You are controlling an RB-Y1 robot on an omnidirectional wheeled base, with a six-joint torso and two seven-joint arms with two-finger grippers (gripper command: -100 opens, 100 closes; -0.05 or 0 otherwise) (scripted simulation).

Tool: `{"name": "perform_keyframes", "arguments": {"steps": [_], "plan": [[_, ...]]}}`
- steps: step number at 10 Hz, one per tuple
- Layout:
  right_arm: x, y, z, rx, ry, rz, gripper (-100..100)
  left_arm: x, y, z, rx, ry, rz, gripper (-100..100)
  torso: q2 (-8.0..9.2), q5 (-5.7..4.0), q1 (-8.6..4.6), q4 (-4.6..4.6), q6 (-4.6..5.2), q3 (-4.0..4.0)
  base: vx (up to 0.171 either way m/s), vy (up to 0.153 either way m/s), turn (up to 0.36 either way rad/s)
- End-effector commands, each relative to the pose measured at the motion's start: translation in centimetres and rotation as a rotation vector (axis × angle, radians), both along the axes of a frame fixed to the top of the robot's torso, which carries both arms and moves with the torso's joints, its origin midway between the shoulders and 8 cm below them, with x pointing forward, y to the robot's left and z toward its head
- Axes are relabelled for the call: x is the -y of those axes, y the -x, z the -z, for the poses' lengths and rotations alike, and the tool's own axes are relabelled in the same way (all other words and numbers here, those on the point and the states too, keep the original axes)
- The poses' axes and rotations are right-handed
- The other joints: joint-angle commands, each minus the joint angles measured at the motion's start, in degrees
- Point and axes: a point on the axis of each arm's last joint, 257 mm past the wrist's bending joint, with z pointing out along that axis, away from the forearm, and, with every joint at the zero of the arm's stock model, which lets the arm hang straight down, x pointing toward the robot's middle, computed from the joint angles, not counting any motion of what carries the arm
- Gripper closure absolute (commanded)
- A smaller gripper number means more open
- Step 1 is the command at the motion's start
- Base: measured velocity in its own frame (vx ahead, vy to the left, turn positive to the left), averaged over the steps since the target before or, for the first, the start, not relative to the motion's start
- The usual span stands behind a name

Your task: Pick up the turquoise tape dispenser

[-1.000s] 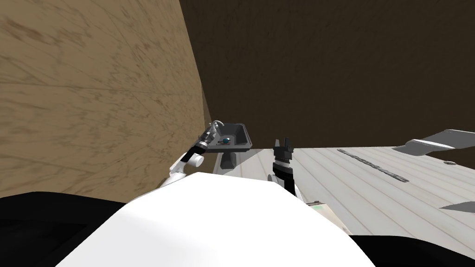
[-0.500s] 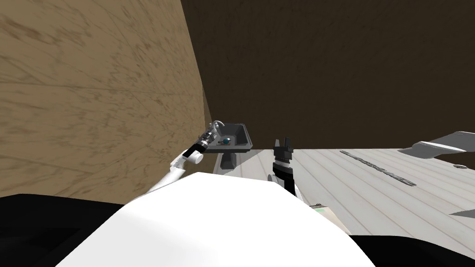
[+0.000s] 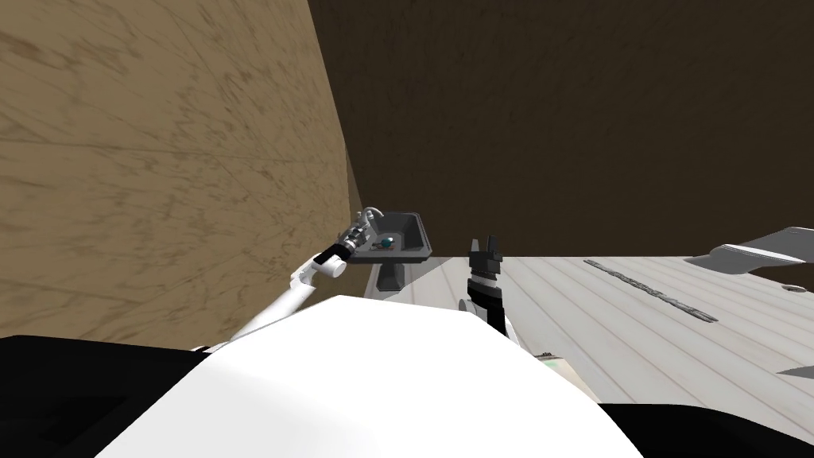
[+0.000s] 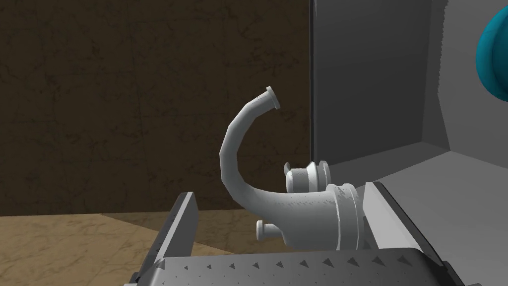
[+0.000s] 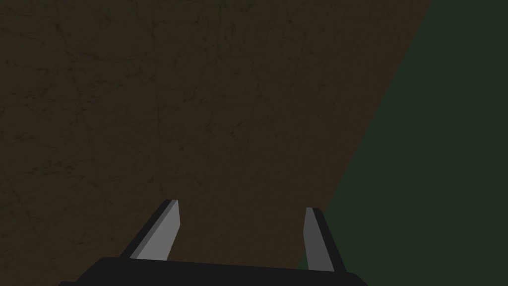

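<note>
Though tape dispenser (image 4: 494,54) is cut off | left hand (image 4: 279,192) open near faucet (image 4: 237,149), empty | right hand (image 5: 241,211) open, empty

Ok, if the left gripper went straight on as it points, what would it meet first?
Probably the light grey curved faucet, between the fingers of the open left gripper. The turquoise tape dispenser lies off to the side, in the dark grey sink.

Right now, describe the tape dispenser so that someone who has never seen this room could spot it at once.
Where the tan wall meets the dark brown wall stands a dark grey pedestal sink. In its basin, past the curved pale grey faucet that my left gripper is at, lies the tape dispenser: rounded, and the only turquoise thing there.
</note>
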Motion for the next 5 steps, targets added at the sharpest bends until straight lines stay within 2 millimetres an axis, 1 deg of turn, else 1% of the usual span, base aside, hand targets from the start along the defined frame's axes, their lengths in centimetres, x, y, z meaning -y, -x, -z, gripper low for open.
{"name": "perform_keyframes", "arguments": {"steps": [1,2,3,4,5], "plan": [[0.0,0.0,0.0,0.000,0.000,0.000,0,-1.4,-0.6,1.7,-0.070,0.003,-0.015,-100,0.00,0.00,0.00,0.00,0.00,0.00,0.034,-0.037,-0.001],[0.0,0.0,0.0,0.000,0.000,0.000,0,-1.5,-0.6,2.1,-0.088,0.000,-0.019,-100,-0.03,0.00,-0.02,0.00,0.00,-0.01,0.031,-0.031,0.000],[0.0,0.0,0.0,0.000,0.000,0.000,0,-2.6,-0.9,3.2,-0.137,0.007,-0.033,-100,-0.01,0.00,-0.01,0.00,0.00,0.00,0.048,-0.047,-0.009],[0.0,0.0,0.0,0.000,0.000,0.000,0,-2.7,-0.8,3.7,-0.157,0.003,-0.038,-100,-0.06,-0.01,-0.05,-0.01,0.00,-0.03,0.037,-0.040,-0.001],[0.0,0.0,0.0,0.000,0.000,0.000,0,-3.9,-1.1,4.6,-0.202,0.014,-0.055,-100,-0.03,-0.01,-0.04,-0.01,0.00,-0.02,0.036,-0.043,-0.011]]}}
